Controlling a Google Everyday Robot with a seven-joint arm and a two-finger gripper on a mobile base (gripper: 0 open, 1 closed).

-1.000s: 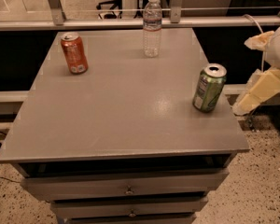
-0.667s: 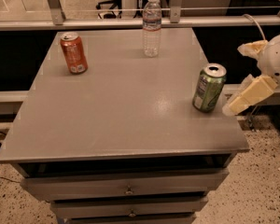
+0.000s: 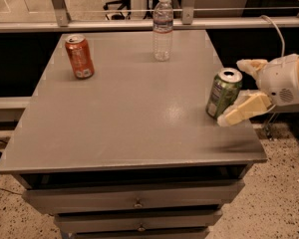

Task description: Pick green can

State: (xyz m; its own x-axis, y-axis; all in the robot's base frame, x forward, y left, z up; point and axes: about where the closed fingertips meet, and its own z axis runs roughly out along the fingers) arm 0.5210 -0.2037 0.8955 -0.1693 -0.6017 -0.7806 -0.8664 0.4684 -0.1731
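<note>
The green can, with a silver top and a pale label patch, stands upright near the right edge of the grey table. My gripper comes in from the right at can height and is open. One cream finger is behind the can's top; the other finger lies in front of its lower right side. The can sits partly between them. I cannot tell whether a finger touches it.
An orange can stands at the table's back left. A clear water bottle stands at the back middle. A metal rail runs behind the table. Drawers are below the front edge.
My gripper has moved left towards the green can, so its fingers now reach either side of it. The can, orange can and bottle have not moved.
</note>
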